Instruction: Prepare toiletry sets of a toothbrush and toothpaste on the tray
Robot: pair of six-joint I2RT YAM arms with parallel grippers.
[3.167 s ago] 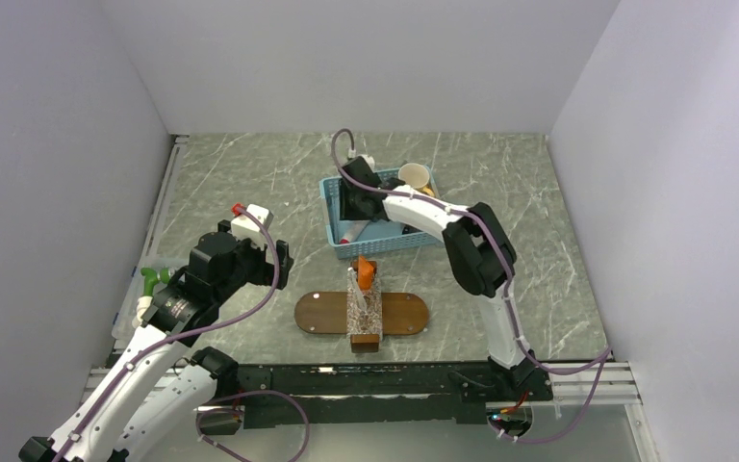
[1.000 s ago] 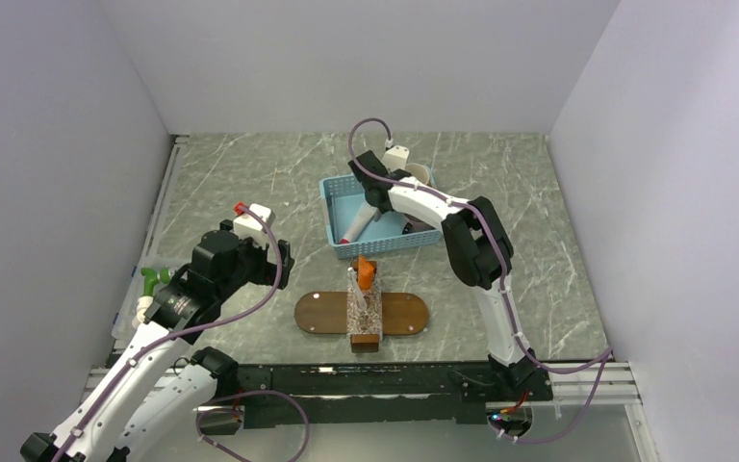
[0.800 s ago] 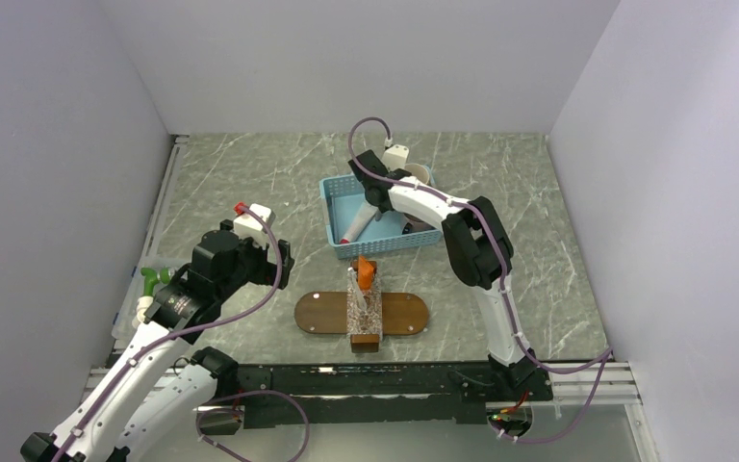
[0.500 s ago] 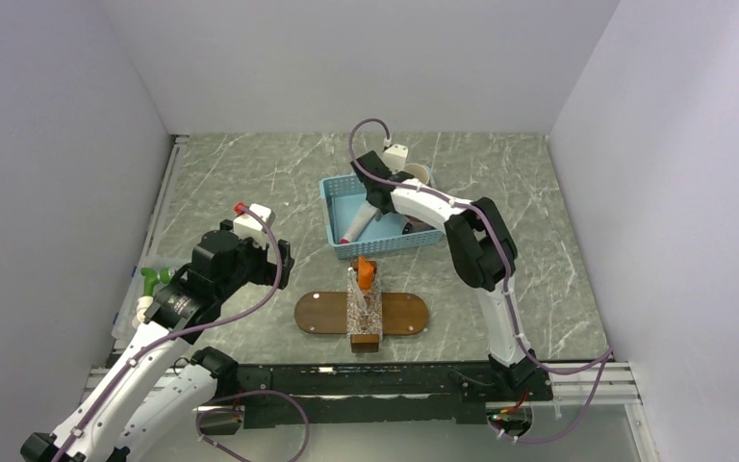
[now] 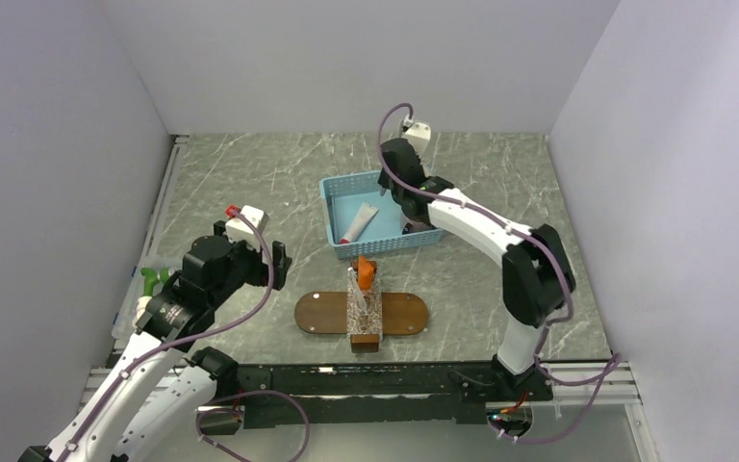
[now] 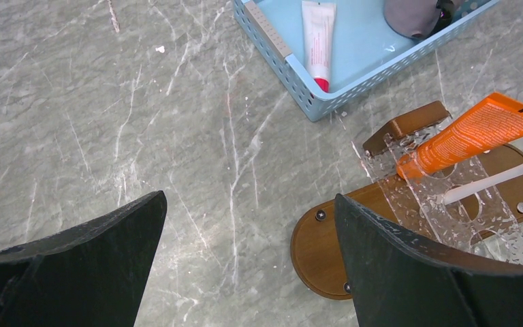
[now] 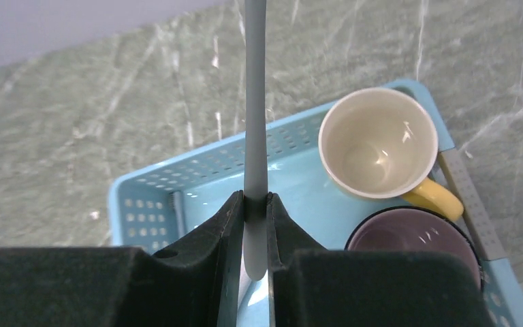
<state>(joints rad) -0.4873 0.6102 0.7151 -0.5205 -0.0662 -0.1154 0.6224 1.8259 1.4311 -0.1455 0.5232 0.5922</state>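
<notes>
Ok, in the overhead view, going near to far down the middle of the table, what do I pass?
Tray → orange toothpaste → light-blue basket

Grey marble tabletop (image 5: pixel 241 183) open left of light-blue plastic mesh basket (image 5: pixel 385 245) and dark-brown wooden oval tray (image 5: pixel 316 313). Basket's right half jammed with cream mug (image 7: pixel 378 143), purple cup (image 7: pixel 415 242). Tray middle blocked by upright clear plastic holder (image 5: pixel 366 310) plus orange toothpaste tube (image 5: pixel 366 272); ends bare.

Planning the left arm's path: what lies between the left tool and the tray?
Only bare marble tabletop, as the left wrist view shows between the open left tool and the tray.
</notes>
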